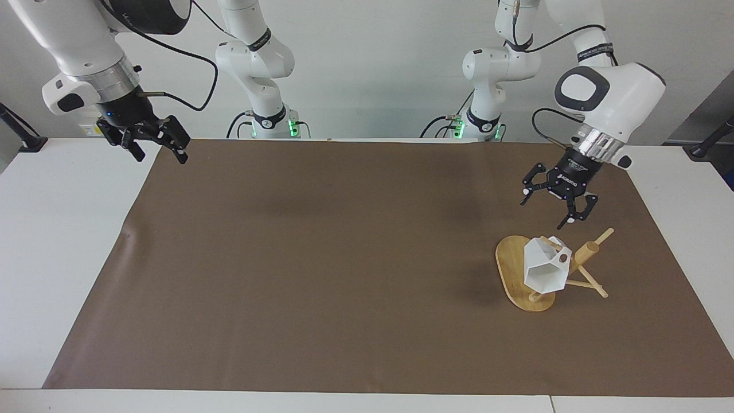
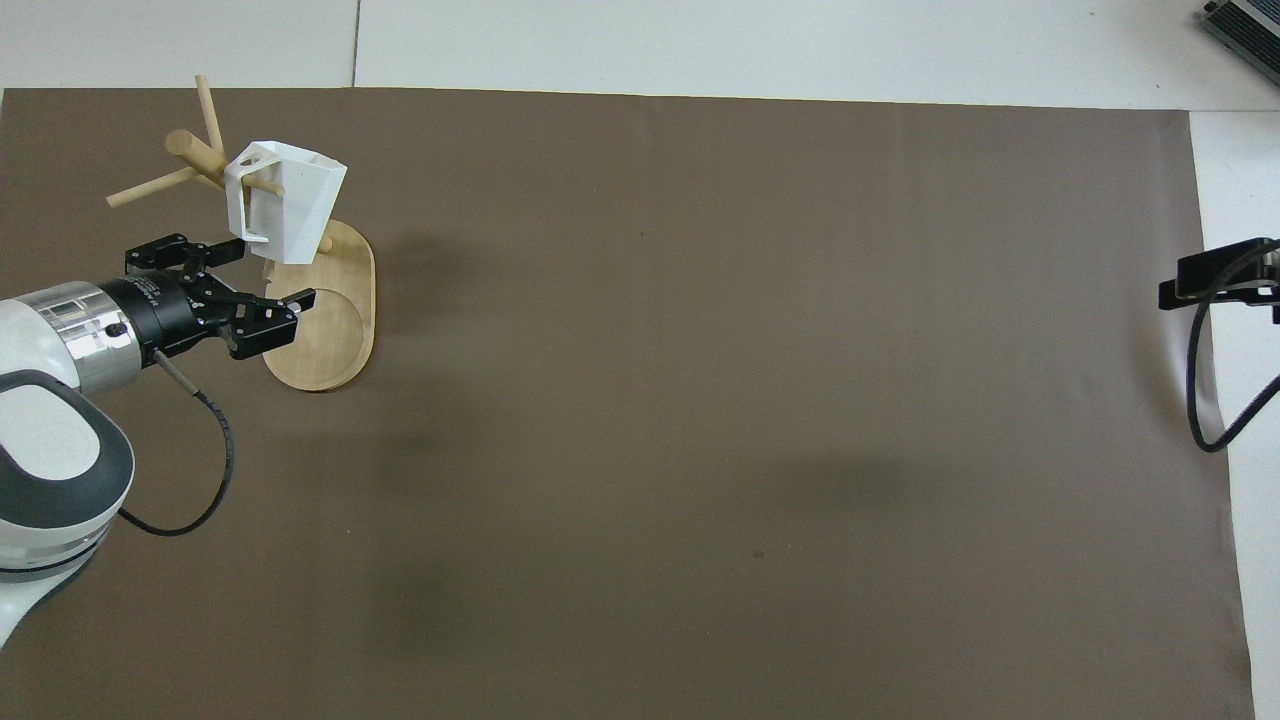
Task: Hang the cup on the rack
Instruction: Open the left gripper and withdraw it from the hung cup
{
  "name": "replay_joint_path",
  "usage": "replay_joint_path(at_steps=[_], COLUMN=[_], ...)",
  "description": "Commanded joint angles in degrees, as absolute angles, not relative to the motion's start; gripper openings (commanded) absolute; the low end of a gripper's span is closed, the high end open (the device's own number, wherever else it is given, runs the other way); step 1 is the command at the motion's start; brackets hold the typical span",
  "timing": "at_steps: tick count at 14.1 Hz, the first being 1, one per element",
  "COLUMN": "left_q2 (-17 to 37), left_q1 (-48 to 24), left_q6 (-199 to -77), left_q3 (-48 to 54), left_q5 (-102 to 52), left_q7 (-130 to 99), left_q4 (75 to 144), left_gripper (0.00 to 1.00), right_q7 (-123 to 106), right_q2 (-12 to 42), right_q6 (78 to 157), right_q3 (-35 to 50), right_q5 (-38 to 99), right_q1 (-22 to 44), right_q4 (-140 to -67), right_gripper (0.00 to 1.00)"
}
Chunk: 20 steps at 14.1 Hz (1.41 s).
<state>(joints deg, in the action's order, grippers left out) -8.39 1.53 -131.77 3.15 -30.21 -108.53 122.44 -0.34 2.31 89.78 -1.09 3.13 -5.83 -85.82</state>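
The white faceted cup point(image 1: 546, 268) hangs by its handle on a peg of the bamboo rack point(image 1: 588, 254), which stands on its oval base point(image 1: 507, 265) at the left arm's end of the brown mat. The overhead view shows the cup point(image 2: 285, 200) on the peg over the rack's base point(image 2: 325, 320). My left gripper point(image 1: 546, 207) is open and empty, raised above the rack and apart from the cup; it also shows in the overhead view point(image 2: 268, 282). My right gripper point(image 1: 157, 148) is open and empty, and waits in the air over the mat's corner at the right arm's end.
A brown mat point(image 1: 344, 258) covers most of the white table. A black cable point(image 2: 1205, 380) loops at the mat's edge at the right arm's end. The rack's other pegs point(image 2: 150, 187) stick out to several sides.
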Motion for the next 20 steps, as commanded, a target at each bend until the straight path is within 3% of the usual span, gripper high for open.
replay_joint_path(at_steps=[1, 6, 18, 20], left_q2=[-9.32, -9.23, -9.32, -8.79], left_q1=[2.29, 2.55, 2.81, 2.81], left_q6=[-123.08, -108.56, -92.65, -90.10], left_q3=[3.51, 3.34, 3.25, 3.43], left_q5=[-21.39, -15.48, -2.73, -1.16], left_q7=[-107.24, -82.67, -3.06, 1.65], left_q4=[116.92, 108.47, 100.99, 98.63], left_gripper=[1.00, 1.00, 1.00, 1.00], right_q7=[-2.37, -2.11, -2.11, -2.11], right_q2=[1.41, 1.41, 1.49, 1.49], right_q6=[90.09, 90.09, 90.35, 90.35], right_q3=[-1.05, -1.05, -1.14, -1.14], right_q5=[4.13, 3.78, 1.50, 1.14], right_q1=[-6.50, -6.42, -6.42, -6.42], right_q4=[-87.01, -87.01, -87.01, -87.01], right_gripper=[1.00, 1.00, 1.00, 1.00])
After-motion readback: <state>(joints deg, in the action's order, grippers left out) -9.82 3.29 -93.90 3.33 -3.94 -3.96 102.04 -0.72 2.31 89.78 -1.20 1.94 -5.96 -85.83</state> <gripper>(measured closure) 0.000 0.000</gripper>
